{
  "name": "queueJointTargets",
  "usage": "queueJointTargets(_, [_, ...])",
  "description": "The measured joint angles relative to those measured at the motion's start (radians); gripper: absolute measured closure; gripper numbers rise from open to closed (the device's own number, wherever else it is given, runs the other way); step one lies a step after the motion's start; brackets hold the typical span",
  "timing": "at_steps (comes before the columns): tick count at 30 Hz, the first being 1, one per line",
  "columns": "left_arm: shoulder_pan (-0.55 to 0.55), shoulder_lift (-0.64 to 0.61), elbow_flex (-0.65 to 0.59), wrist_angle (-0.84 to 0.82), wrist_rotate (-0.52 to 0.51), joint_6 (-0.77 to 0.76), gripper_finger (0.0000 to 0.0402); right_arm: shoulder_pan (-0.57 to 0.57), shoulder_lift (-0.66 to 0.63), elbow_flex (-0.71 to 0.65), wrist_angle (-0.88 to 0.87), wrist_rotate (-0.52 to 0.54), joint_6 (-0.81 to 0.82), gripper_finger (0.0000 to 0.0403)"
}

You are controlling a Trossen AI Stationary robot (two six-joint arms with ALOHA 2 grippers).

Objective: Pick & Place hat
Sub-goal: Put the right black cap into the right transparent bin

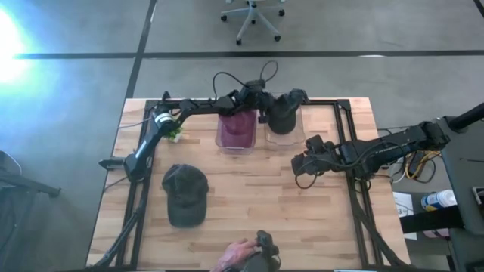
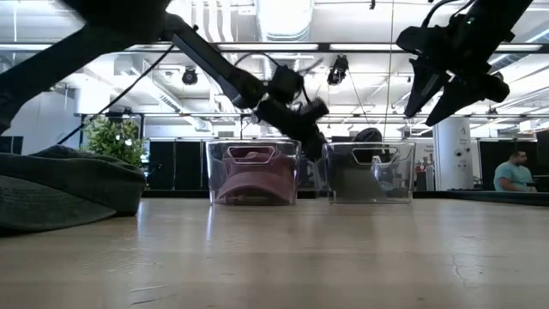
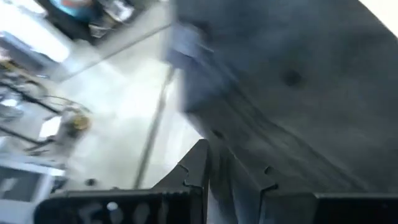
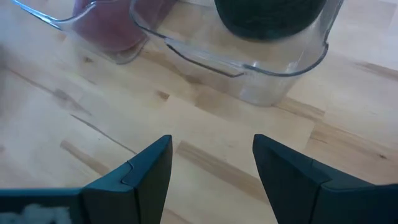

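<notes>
Wooden planks make up the table (image 1: 249,204), which carries three hats and two clear bins. Nearest the front edge, a person's hand (image 1: 240,254) reaches in beside a small dark object. Further in, on the left half, one dark grey cap (image 1: 185,195) lies flat on the boards, apart from both grippers. On the right half, the right gripper (image 1: 299,168) hangs above the wood with its fingers partly open and nothing between them, short of the bins. At the back stand the two bins side by side: the left bin (image 1: 236,130) holds a maroon hat (image 4: 109,28), the right bin (image 1: 281,127) a black hat (image 4: 267,15). The left gripper (image 1: 264,115) sits over the gap between them, its fingers pressed nearly together on the black hat. Beyond the table, one office chair (image 1: 255,15) stands on the grey floor.
</notes>
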Motion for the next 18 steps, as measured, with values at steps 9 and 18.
queueJointTargets(9, [-0.010, -0.081, 0.026, -0.065, -0.260, -0.047, 0.0353, -0.112, -0.002, 0.000, 0.006, -0.019, -0.022, 0.0184])
queueJointTargets(18, [-0.046, -0.245, 0.025, -0.419, -0.044, -0.649, 0.0353, -0.483, -0.012, 0.071, 0.022, -0.022, -0.297, 0.0184])
